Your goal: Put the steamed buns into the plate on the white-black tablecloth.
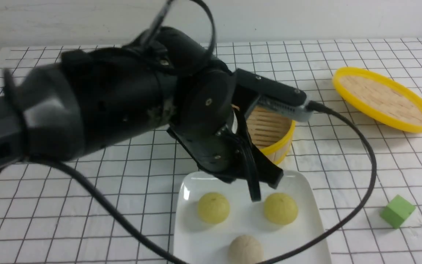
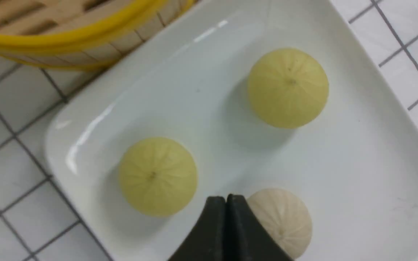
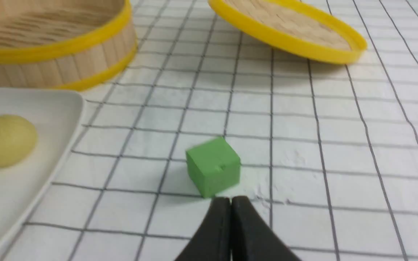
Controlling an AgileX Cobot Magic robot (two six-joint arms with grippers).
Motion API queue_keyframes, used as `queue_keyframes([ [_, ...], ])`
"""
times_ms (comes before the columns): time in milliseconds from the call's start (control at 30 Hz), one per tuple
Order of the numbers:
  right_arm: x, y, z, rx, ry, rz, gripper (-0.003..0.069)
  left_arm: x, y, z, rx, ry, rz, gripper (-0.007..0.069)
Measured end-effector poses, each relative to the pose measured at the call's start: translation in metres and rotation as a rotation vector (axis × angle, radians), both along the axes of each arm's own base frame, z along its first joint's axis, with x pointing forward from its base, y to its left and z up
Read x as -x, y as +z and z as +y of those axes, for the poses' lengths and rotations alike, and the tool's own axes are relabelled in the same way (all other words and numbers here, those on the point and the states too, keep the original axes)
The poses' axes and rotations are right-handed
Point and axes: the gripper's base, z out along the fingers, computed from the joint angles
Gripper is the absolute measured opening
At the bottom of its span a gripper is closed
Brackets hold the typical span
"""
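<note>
Three steamed buns lie apart in the white plate (image 1: 306, 185) on the white-black tablecloth (image 1: 86, 190): two yellow-green ones (image 1: 213, 208) (image 1: 280, 208) and a beige one (image 1: 245, 250). My left gripper (image 1: 255, 198) hangs shut and empty just above the plate, between the two yellow-green buns. The left wrist view shows its closed tips (image 2: 226, 198) beside the beige bun (image 2: 285, 221), with the yellow-green buns (image 2: 157, 176) (image 2: 288, 88) farther off. In the right wrist view my right gripper (image 3: 230, 199) is shut and empty over the cloth, close to a green cube (image 3: 213, 166). The right arm does not show in the front view.
A yellow-rimmed bamboo steamer (image 1: 273, 132) stands just behind the plate, partly hidden by my left arm. Its lid (image 1: 383, 99) lies tilted at the back right. The green cube (image 1: 398, 211) sits right of the plate. The left arm's black cable (image 1: 368, 157) loops over the cloth.
</note>
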Motion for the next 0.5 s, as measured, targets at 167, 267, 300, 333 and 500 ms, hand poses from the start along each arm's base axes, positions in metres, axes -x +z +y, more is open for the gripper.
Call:
queue_keyframes([
  [167,-0.003,-0.010,-0.003,0.004,-0.062,-0.015,0.0025,0.014,0.046,0.038,-0.066,0.041,-0.155,0.0002],
  [267,-0.003,-0.010,-0.003,0.003,-0.064,-0.020,0.0027,0.024,0.061,0.058,-0.112,0.071,-0.174,0.0002],
  [300,-0.003,-0.010,-0.003,0.003,-0.064,-0.020,0.0028,0.031,0.070,0.070,-0.135,0.092,-0.180,0.0002],
  [333,-0.003,-0.010,-0.003,0.003,-0.064,-0.020,0.0029,0.037,0.077,0.079,-0.147,0.107,-0.186,0.0002],
  [500,-0.003,-0.011,-0.004,0.003,-0.081,-0.020,0.0029,0.065,0.103,0.118,-0.077,0.180,-0.240,0.0002],
])
